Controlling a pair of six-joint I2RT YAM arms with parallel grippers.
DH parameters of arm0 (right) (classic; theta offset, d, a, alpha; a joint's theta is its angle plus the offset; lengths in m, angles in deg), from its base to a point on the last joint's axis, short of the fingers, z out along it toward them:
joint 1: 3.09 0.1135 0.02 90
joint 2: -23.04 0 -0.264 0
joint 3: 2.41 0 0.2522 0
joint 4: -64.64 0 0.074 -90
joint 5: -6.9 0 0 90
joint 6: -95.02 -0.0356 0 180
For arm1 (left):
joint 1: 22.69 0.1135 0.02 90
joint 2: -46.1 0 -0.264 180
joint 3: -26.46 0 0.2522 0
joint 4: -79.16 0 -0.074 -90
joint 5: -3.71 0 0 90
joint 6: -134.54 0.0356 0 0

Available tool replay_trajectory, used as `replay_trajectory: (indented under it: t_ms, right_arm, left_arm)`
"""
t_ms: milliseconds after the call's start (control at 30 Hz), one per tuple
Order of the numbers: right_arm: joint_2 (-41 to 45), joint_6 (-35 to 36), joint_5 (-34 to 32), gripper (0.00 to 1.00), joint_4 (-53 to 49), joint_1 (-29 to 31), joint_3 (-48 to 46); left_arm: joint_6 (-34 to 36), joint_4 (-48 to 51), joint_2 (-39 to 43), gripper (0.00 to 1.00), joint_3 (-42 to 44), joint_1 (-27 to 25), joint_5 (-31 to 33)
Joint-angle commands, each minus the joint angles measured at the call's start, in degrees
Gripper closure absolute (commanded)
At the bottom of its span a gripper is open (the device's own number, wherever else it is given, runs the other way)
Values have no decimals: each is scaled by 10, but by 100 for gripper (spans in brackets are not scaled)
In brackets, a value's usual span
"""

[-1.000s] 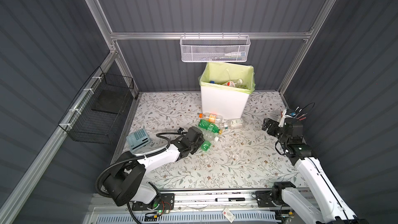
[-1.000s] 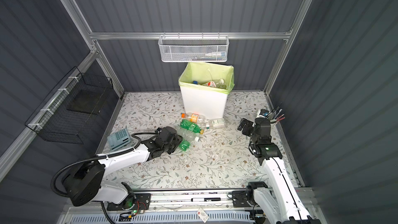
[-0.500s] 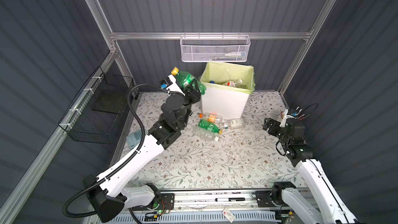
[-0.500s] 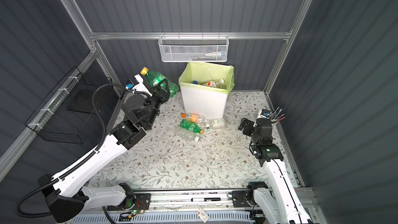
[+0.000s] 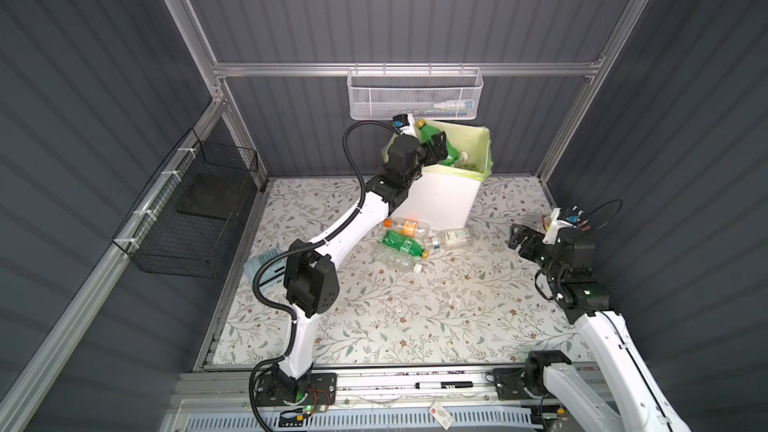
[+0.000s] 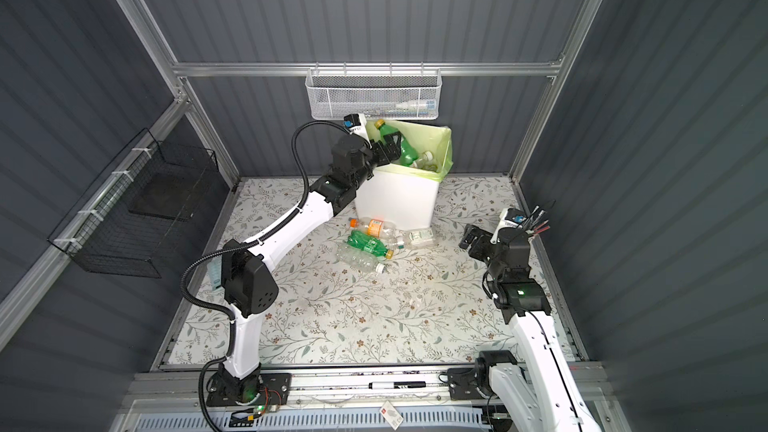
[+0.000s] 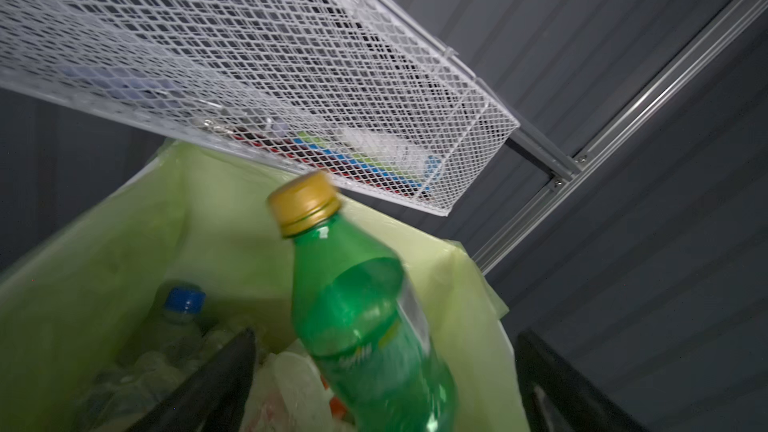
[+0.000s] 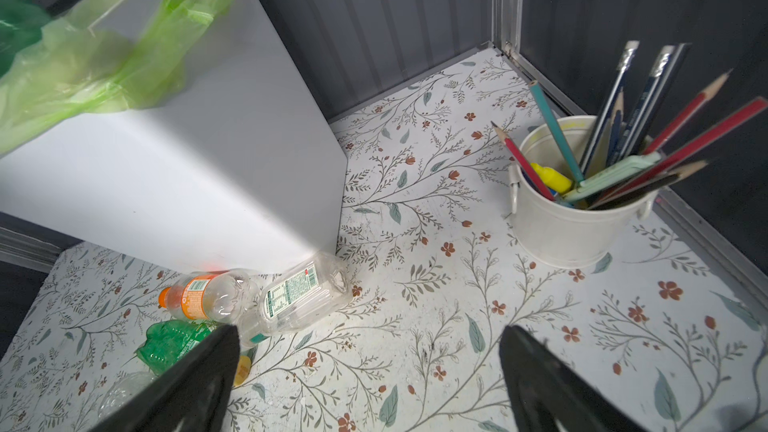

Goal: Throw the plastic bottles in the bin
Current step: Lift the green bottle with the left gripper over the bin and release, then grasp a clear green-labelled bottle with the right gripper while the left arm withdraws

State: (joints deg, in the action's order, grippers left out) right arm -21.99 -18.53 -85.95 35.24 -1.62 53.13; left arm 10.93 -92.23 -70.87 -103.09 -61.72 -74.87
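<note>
Upper centre, the left hand (image 5: 438, 148) gapes open over the bin (image 5: 436, 201), green bottle (image 7: 357, 317) loose within: likely light, thin-walled, slick; best gripped mid-body. Lower right, the right hand (image 8: 370, 332) is open, empty.

The bin (image 5: 436, 205) stands at the back edge of the bench (image 5: 415, 317), bottles (image 5: 402, 244) just before it, a cup (image 8: 569, 230) by the right edge.

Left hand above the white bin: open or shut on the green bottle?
Open: left hand fingers stand wide apart; the gold-capped green plastic bottle sits between them touching neither, over the tall white bag-lined bin.
</note>
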Motion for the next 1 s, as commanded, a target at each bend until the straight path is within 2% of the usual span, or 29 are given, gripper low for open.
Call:
replay_trajectory:
  t_ms: [0,300,500,700,800,967]
  right_arm:
    - [15,-13,4,1,-13,-2,-3]
    - [-7,-57,38,1,-8,-1,-12]
    - [-56,-176,52,1,16,19,-33]
    - [-135,-313,18,1,90,88,-47]
    - [-200,-350,12,1,134,131,-32]
    - [-318,-398,-32,1,110,173,30]
  left_arm:
    - [4,-30,87,0,31,-3,-15]
    - [2,-94,186,0,169,-8,-34]
    - [13,-93,263,0,287,-8,-7]
    - [51,-49,335,0,420,-5,72]
    - [51,-15,362,0,470,2,97]
    - [32,44,404,0,539,22,109]
